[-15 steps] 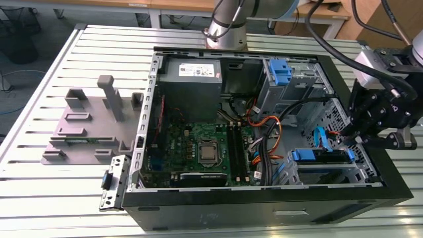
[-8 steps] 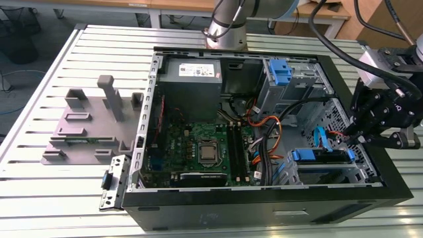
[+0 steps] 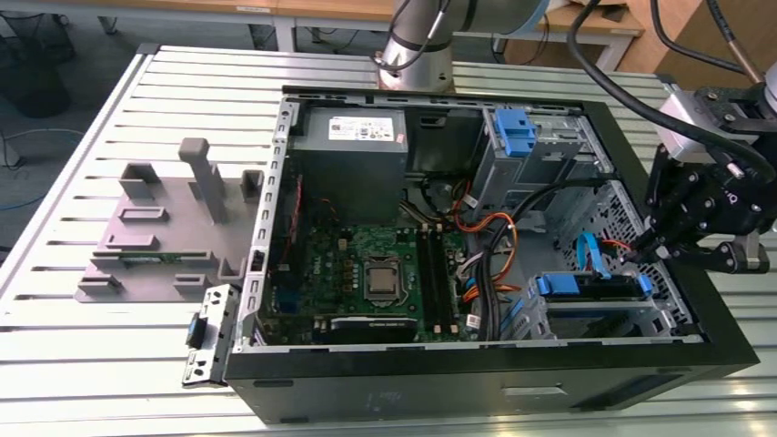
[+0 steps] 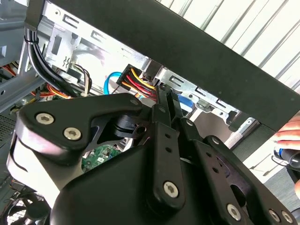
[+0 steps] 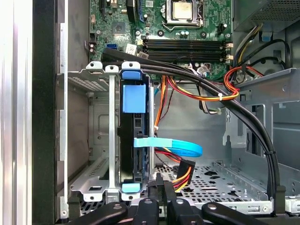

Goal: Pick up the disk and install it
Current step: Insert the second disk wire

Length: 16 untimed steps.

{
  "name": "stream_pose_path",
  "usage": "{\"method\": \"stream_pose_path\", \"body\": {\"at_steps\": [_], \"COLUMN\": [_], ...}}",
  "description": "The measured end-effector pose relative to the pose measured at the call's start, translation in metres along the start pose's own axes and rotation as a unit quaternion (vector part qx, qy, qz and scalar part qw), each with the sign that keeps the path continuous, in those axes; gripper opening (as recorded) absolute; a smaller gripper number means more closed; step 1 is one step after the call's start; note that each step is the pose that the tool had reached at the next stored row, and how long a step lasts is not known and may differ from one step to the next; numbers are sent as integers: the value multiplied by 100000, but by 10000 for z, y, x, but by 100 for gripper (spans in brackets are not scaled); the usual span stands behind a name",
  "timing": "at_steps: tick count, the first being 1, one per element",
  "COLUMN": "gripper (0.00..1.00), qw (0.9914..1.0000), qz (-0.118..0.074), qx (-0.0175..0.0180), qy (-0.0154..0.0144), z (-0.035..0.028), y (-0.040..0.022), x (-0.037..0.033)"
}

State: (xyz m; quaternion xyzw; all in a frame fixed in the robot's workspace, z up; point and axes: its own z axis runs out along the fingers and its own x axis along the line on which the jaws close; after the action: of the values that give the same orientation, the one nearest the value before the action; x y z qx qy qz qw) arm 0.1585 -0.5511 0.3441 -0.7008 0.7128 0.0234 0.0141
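Note:
The disk (image 5: 132,101) stands edge-on in the metal drive cage (image 5: 96,140) of the open computer case, framed by its blue carrier. In the exterior view the disk (image 3: 591,285) lies in the cage at the case's front on the exterior view's right. My gripper (image 3: 641,257) hangs just over that corner of the case. In the first wrist view the gripper (image 5: 161,180) is shut, its tips beside the disk's rear edge and close to a connector with red, yellow and black wires (image 5: 184,169). Nothing shows between the fingers (image 4: 164,101).
A blue flat cable (image 5: 174,147) loops behind the disk, and thick black cables (image 5: 243,122) cross the case. The motherboard (image 3: 364,264), power supply (image 3: 352,129) and an upper blue bracket (image 3: 516,137) fill the case. A grey fixture (image 3: 170,228) sits on the slatted table. A hand (image 4: 289,135) is outside the case wall.

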Motion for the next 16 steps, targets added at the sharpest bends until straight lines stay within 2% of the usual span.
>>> {"method": "stream_pose_path", "body": {"at_steps": [5, 7, 9, 13, 16], "gripper": [16, 16, 16, 16, 16], "qw": [100000, 100000, 99999, 99989, 99984], "qz": [0, -12, -27, -82, -96], "qx": [1, 140, 517, 1490, 1814], "qy": [-2, -8, -5, -26, -27], "z": [0, 1, 0, 2, 3], "y": [-1, 14, 46, 126, 146], "x": [0, 0, 1, 2, 4]}}
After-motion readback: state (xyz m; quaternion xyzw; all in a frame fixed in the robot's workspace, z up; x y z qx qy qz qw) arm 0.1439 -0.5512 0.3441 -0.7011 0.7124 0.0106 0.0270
